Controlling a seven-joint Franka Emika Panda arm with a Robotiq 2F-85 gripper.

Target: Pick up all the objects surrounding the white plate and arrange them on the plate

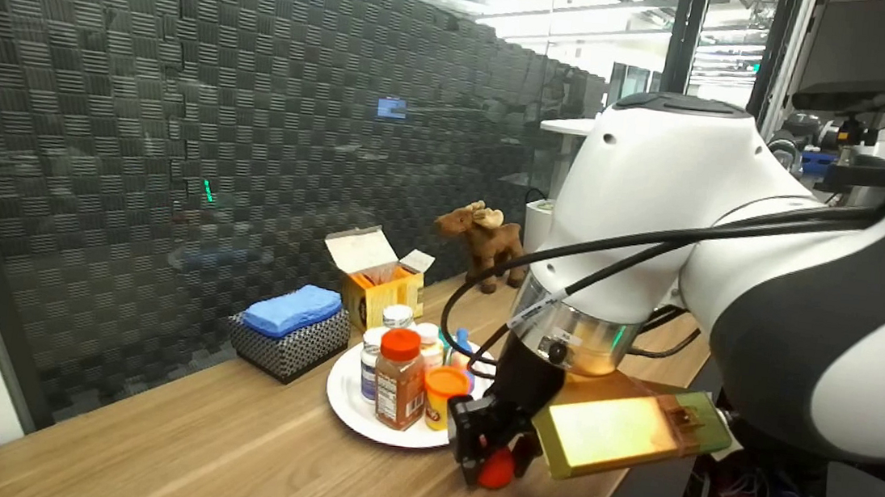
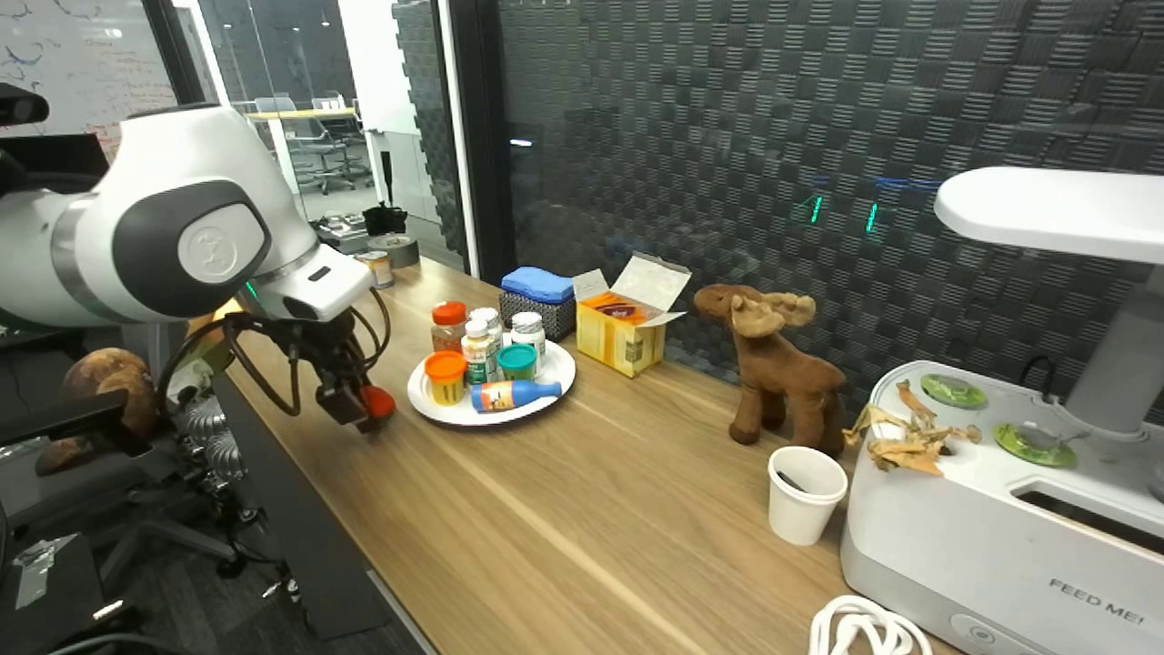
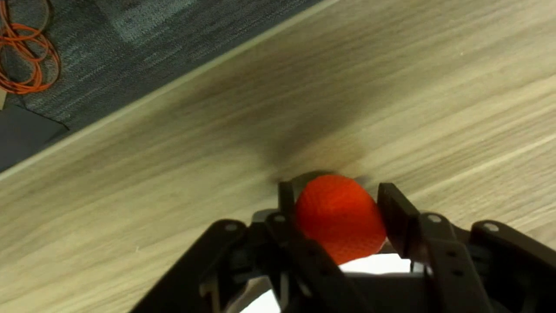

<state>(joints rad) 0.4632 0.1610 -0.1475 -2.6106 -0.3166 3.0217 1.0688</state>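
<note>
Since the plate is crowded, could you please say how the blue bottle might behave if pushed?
Lying on its side, the blue bottle could roll on the plate. Its tapered neck might make it veer, and its smooth-looking surface may be slippery.

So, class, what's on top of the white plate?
A red-lidded spice jar, an orange-lidded tub, a teal-lidded tub, three white-capped bottles and a blue bottle on its side. The plate beneath them is covered.

Red Against Streaked Brown

The ball [image 3: 341,217] is red, the plate [image 1: 345,393] white, the desk [image 2: 546,509] brown with streaked grain. One tub [image 2: 446,391] is yellow with an orange lid [image 2: 446,366]. The toy moose [image 2: 777,368] is brown; the dark wall [image 1: 221,97] is checkered with ribbed squares.
</note>
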